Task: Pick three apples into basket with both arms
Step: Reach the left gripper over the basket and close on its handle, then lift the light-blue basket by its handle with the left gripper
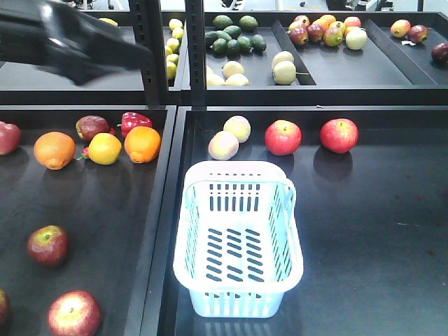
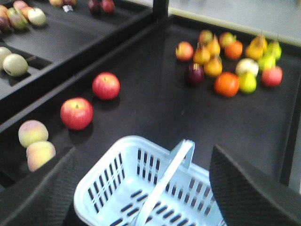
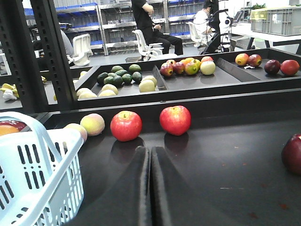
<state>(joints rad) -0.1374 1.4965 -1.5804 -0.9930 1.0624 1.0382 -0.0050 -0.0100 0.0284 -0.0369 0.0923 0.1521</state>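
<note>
The pale blue basket [image 1: 187, 231] stands empty at the front of the right tray. Two red apples [image 1: 283, 137] [image 1: 339, 135] lie behind it near the tray's back wall. Darker red apples [image 1: 47, 245] [image 1: 73, 313] lie in the left tray. My left arm [image 1: 70, 42] is a blurred dark shape high at the top left. In the left wrist view my left gripper [image 2: 143, 150] hangs open above the basket [image 2: 117, 146], holding nothing. My right gripper [image 3: 150, 150] is shut and empty, low over the tray, pointing between two apples [image 3: 126, 125] [image 3: 175, 120], with the basket [image 3: 51, 155] to its left.
Two pale peaches [image 1: 237, 128] [image 1: 223, 145] lie just behind the basket. Oranges [image 1: 54, 150] [image 1: 143, 143], a lemon [image 1: 105, 148] and a red pepper [image 1: 134, 122] sit in the left tray. A black shelf post [image 1: 148, 49] rises between the trays. A dark red fruit [image 3: 292, 153] lies at the right.
</note>
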